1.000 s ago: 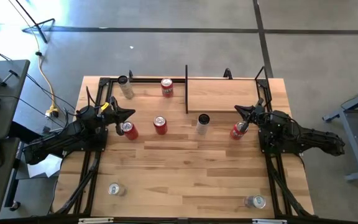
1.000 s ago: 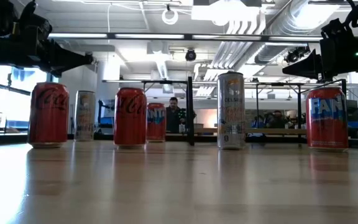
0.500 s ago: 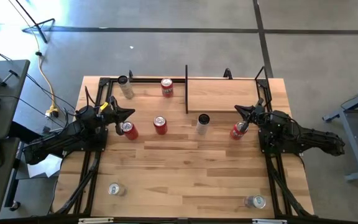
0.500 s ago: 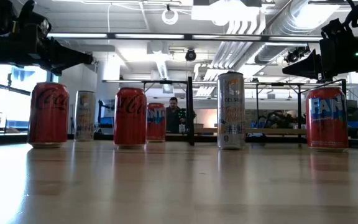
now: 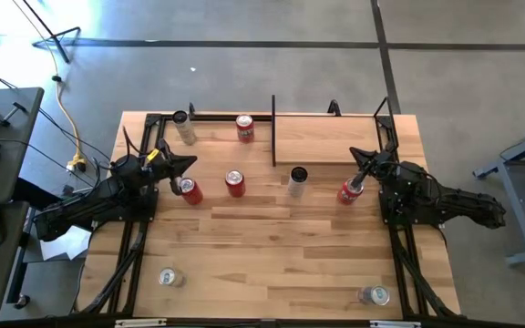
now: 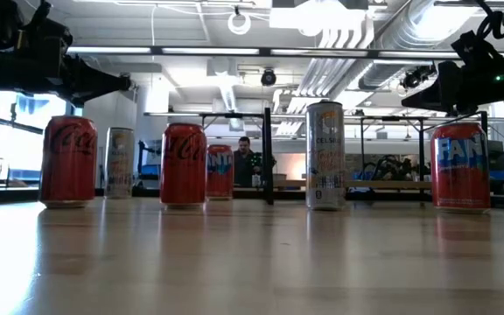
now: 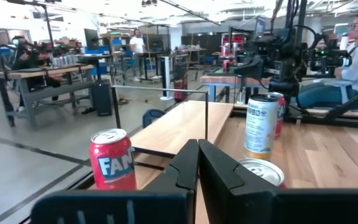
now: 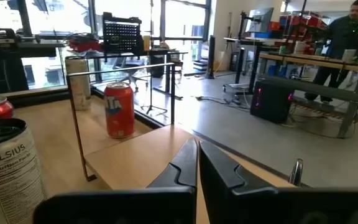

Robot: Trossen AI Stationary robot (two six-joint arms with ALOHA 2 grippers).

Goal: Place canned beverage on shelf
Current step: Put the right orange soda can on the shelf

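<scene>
The right gripper (image 5: 357,156) hovers with its two dark fingers pressed together and holding nothing, just above and beside a red Fanta can (image 5: 349,191) that stands upright on the right side of the wooden table (image 5: 281,264). From this arm's wrist camera the closed fingers (image 8: 194,163) point over the shelf (image 5: 326,138), a pale smooth board at the far right of the table with thin black upright posts at its edges (no can rests on it).

The left gripper (image 5: 188,164) is likewise closed and empty, held above a red Coca-Cola can (image 5: 189,189) on the left side of the table. Its own wrist view shows the closed fingers (image 7: 199,165) with another red can's silver top just beside them.

Between the two arms stand a second red cola can (image 5: 235,183) and, to its right, a tall pale Celsius can (image 5: 298,181), both upright near the table's middle. At the far edge, left of the shelf, stand another red Fanta can (image 5: 245,128) and a slim pale can (image 5: 184,127). Two silver-topped cans sit near the front edge, one at the left (image 5: 168,277) and one at the right (image 5: 374,294).

In the level view, a person (image 6: 245,163) shows far off in the room behind the table.
</scene>
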